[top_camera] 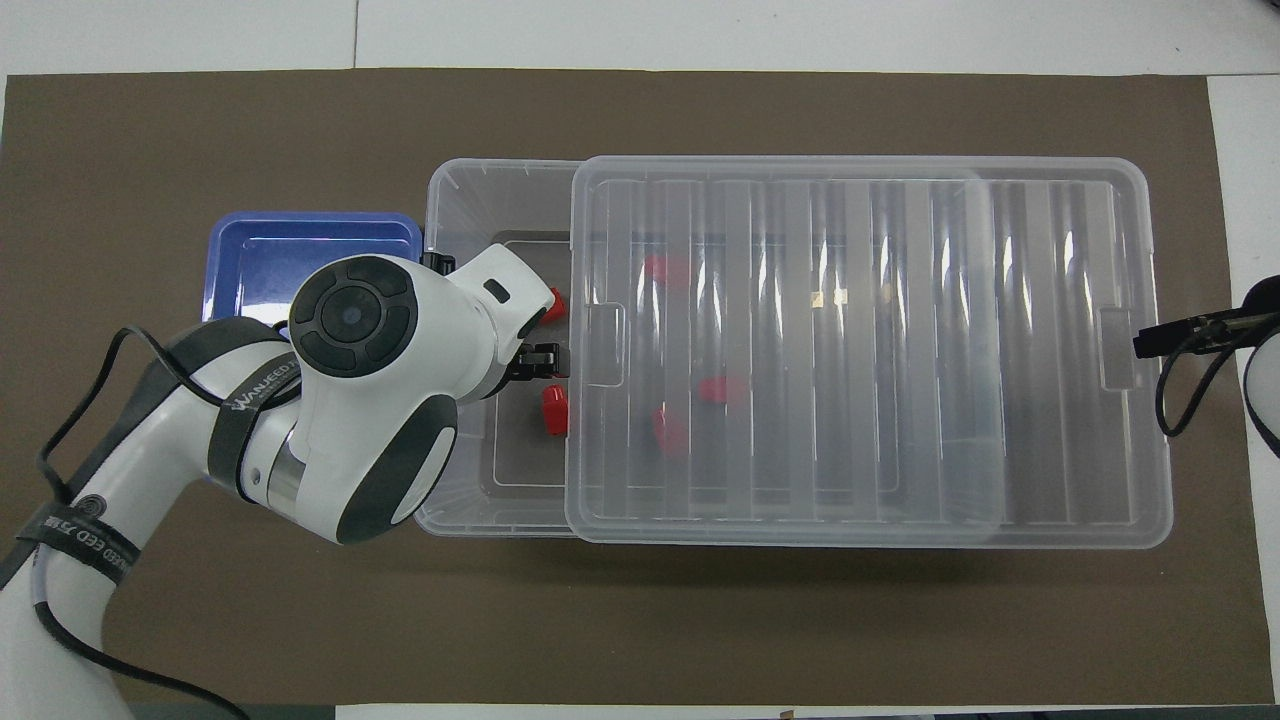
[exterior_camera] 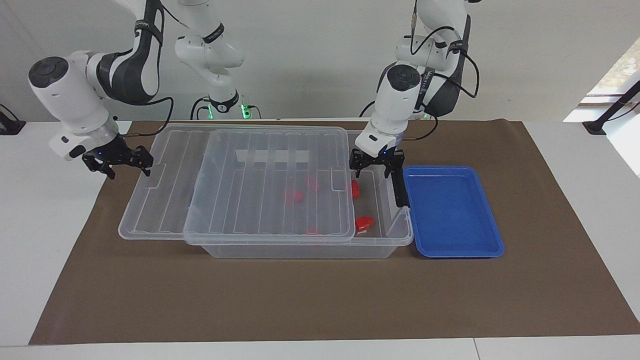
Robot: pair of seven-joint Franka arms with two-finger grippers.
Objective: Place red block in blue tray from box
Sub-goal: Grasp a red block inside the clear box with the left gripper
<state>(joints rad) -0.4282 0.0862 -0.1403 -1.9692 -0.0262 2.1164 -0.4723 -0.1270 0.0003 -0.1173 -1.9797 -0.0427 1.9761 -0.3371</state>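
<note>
Two arms over a brown mat (exterior_camera: 320, 300) on the white surface (exterior_camera: 575, 200), both pincers apart, while the lid (exterior_camera: 270, 185) blurs several blocks in the box (exterior_camera: 385, 240).

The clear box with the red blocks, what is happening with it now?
The box stands partly uncovered: its lid is slid toward the right arm's end. The left hand is open and reaches down into the uncovered part, over a red block, holding nothing yet. The right hand is open at the lid's overhanging end. The blue tray beside the box holds no block yet.
</note>
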